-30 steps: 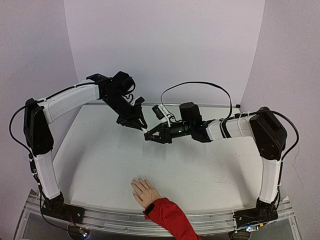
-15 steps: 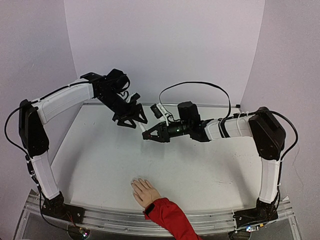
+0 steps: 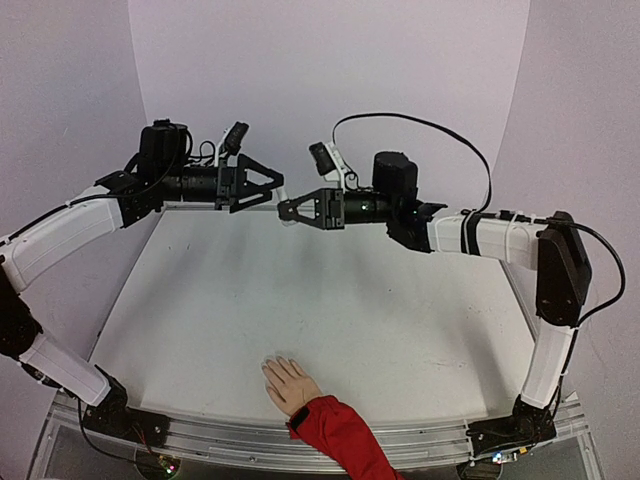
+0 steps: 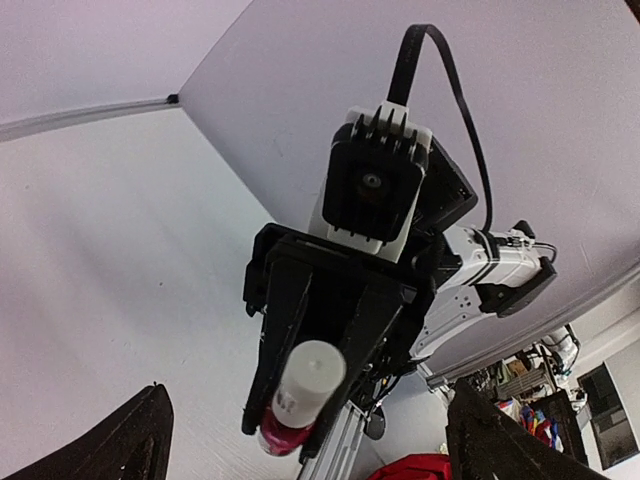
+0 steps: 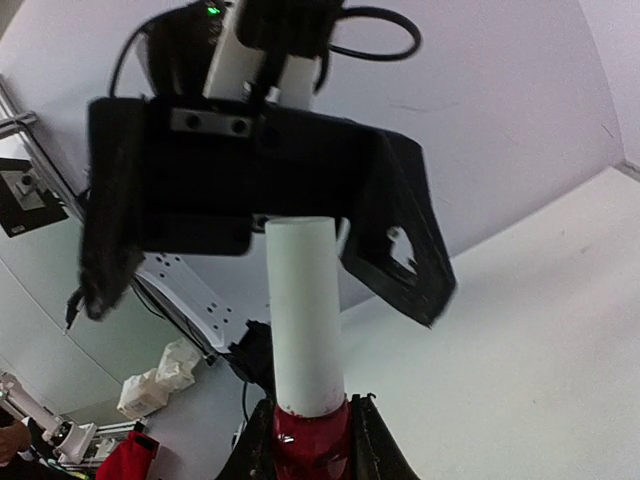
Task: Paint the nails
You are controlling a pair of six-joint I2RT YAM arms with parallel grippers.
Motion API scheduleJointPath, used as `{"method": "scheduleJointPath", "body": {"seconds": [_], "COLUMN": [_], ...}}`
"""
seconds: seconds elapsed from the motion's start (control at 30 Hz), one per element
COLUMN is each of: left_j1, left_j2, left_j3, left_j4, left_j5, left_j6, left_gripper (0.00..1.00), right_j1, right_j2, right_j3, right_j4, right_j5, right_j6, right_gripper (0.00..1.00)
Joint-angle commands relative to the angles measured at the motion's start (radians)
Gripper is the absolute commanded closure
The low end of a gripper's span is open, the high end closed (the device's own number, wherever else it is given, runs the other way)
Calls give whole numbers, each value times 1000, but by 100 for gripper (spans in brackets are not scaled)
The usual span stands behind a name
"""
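Observation:
A small beige mannequin hand [image 3: 290,384] with a red sleeve [image 3: 340,436] lies palm down at the table's near edge. Its nails [image 3: 272,366] are too small to show any tint. High above the far side of the table, my right gripper [image 3: 292,210] [image 5: 312,445] is shut on the dark-red body of a polish bottle [image 5: 308,440] [image 4: 290,425]. The bottle's white cap [image 5: 302,310] [image 4: 308,378] points at my left gripper [image 3: 272,190] [image 4: 308,420]. That gripper is open, its fingers [image 5: 400,240] standing either side of the cap without touching it.
The white table [image 3: 400,330] has a metal rail [image 3: 240,432] along its near edge and lilac walls behind and at the sides. A black cable [image 3: 440,135] loops above the right arm. Clutter [image 4: 530,395] lies beyond the table on the right arm's side.
My left gripper has opened and let go of the cap. Both grippers have risen from just above the table, with the left arm swinging up and to the left.

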Motion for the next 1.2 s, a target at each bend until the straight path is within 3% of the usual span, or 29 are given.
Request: {"method": "scheduleJointPath", "body": {"seconds": [0.0, 0.27, 0.7, 0.83, 0.9, 1.07, 1.17], "left_j1": [0, -1, -33, -36, -36, -36, -37], "left_j2": [-1, -9, 38, 36, 28, 3, -8], "left_j3": [32, 28, 63, 59, 46, 0, -13], "left_j4": [214, 274, 280, 279, 279, 267, 236], "left_j5": [133, 185, 213, 201, 169, 42, -57], "left_j6": [-16, -47, -63, -58, -48, -17, -4], "left_gripper": [11, 44, 69, 86, 99, 100, 100], "right_j1": [4, 6, 9, 9, 8, 7, 11], "right_j2": [-37, -10, 8, 11, 4, -37, -68], "right_j3": [76, 97, 85, 77, 63, 42, 32], "right_j4": [176, 296, 325, 319, 286, 34, -131], "right_j5": [-93, -160, -189, -173, -139, 56, 298], "right_j6": [147, 217, 235, 221, 186, -43, -202], "right_gripper": [100, 100, 100, 100, 100, 100, 100]}}
